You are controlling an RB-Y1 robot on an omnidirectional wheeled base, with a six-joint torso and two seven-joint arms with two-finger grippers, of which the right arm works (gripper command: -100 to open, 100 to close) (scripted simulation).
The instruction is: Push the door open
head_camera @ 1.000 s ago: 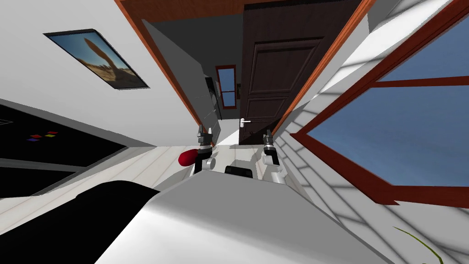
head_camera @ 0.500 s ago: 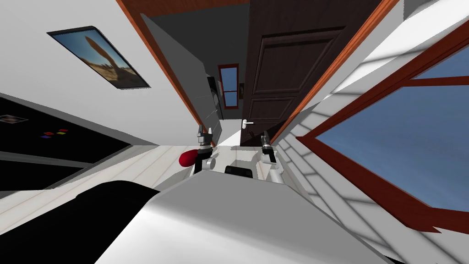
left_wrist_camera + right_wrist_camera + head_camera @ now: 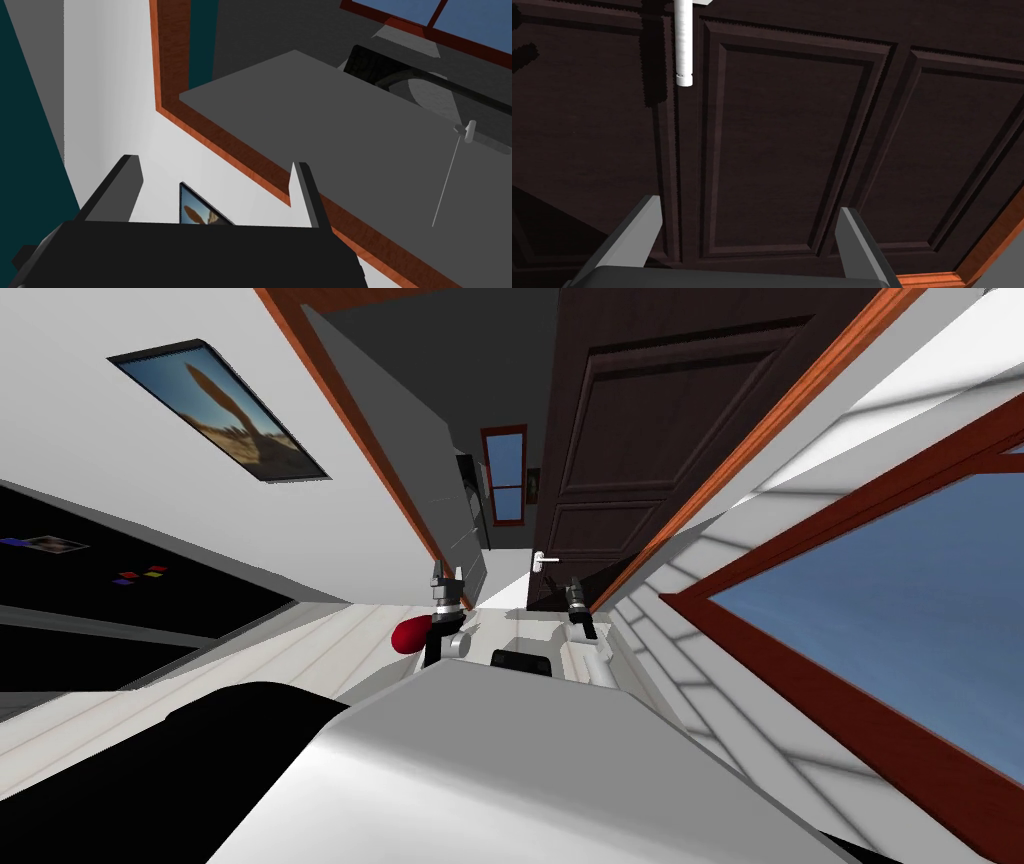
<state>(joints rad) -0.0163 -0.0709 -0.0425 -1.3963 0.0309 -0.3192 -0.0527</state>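
Observation:
A dark brown panelled door (image 3: pixel 640 448) stands partly swung inward in its orange-brown frame (image 3: pixel 760 438), with a white lever handle (image 3: pixel 545 559) near its free edge. My right gripper (image 3: pixel 575 588) is held up just short of the door's lower panel, open and holding nothing. In the right wrist view the door (image 3: pixel 792 150) is close ahead, the handle (image 3: pixel 683 45) beyond the gripper (image 3: pixel 747 220). My left gripper (image 3: pixel 445 581) is raised by the left jamb, open and holding nothing; in its wrist view the gripper (image 3: pixel 215 187) faces the frame (image 3: pixel 225 145).
Through the gap lies a grey room with an open grey door (image 3: pixel 350 130) and a small window (image 3: pixel 505 473). A framed picture (image 3: pixel 215 408) hangs on the left wall. A large window (image 3: pixel 900 638) is to the right. A red object (image 3: pixel 408 635) lies by my left arm.
I have moved forward toward the doorway, so the door looms larger. My right gripper has moved closer to the door, and the door looks swung a little further in.

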